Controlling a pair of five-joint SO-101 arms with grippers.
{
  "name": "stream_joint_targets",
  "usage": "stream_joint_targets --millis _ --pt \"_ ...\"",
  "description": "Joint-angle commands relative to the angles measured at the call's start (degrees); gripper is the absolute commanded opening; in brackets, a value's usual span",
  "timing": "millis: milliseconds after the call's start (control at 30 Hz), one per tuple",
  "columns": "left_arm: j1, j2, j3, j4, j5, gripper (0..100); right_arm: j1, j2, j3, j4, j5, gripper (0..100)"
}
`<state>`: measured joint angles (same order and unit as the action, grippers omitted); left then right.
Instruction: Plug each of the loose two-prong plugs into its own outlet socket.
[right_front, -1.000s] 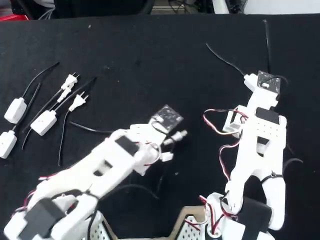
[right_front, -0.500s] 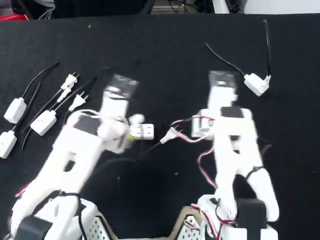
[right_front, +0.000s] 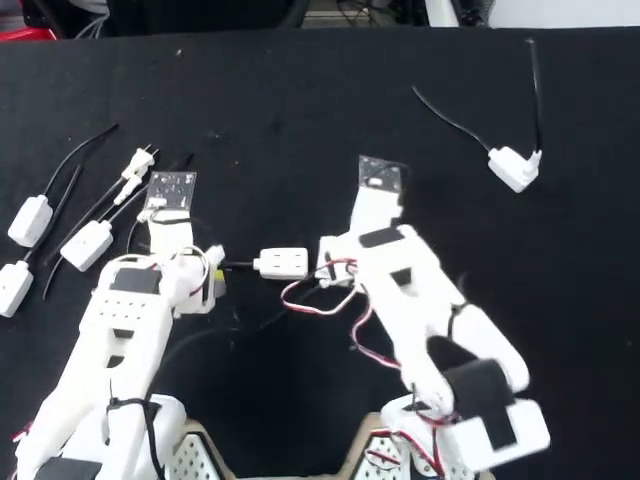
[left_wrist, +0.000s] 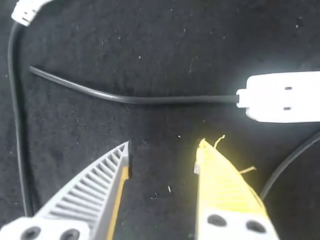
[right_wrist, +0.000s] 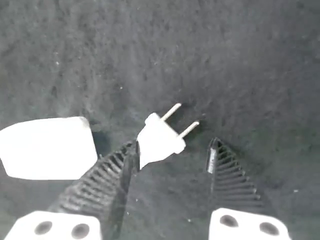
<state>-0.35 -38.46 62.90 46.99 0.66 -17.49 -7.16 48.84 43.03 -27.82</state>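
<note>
A white outlet socket (right_front: 282, 262) lies at the table's middle, its black cord (left_wrist: 150, 98) running left. My left gripper (left_wrist: 162, 150) hovers open just over that cord, a little short of the socket (left_wrist: 282, 97), with nothing between its fingers. A loose white two-prong plug (right_wrist: 162, 137) lies on the black cloth beside the socket (right_wrist: 47, 147). My right gripper (right_wrist: 172, 147) stands open low over the plug, which sits by one finger, prongs pointing away. In the high view the right arm (right_front: 390, 250) covers this plug.
At the left edge lie several white sockets (right_front: 88, 243) and loose plugs (right_front: 140, 160) with tangled black cords. A joined white plug-and-socket block (right_front: 515, 167) rests at the back right. Red and white servo wires (right_front: 320, 295) hang under the right arm.
Both arms have swung left. The left arm came off the middle socket toward its cord. The right arm left the back-right block and came over the loose plug.
</note>
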Motion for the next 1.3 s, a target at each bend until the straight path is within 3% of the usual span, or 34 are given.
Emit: stream_joint_targets --millis 0,267,333,433,833,1133,1267 --pt "-0.6 -1.4 0.7 -2.4 0.6 22 -1.5 3.6 -4.7 -1.1 -1.2 21.6" --pt "-0.9 -1.4 0.9 -2.4 0.5 22 -3.3 7.9 -9.7 1.0 -1.2 21.2" --pt "-1.0 -1.4 0.9 -2.4 0.5 22 -3.3 7.9 -9.8 4.0 -0.7 16.6" --pt "-1.0 -1.4 0.9 -2.5 0.5 22 -1.9 7.9 -11.5 6.8 1.2 1.5" --pt "-1.0 -1.4 0.9 -2.5 0.5 22 15.6 8.0 -30.2 9.8 34.2 1.1" --pt "-1.0 -1.4 1.0 -2.5 0.5 22 13.3 6.6 -34.7 11.1 76.9 1.1" --pt "-1.0 -1.4 1.5 -2.5 0.5 22 10.2 6.5 -34.6 18.0 87.0 1.3"
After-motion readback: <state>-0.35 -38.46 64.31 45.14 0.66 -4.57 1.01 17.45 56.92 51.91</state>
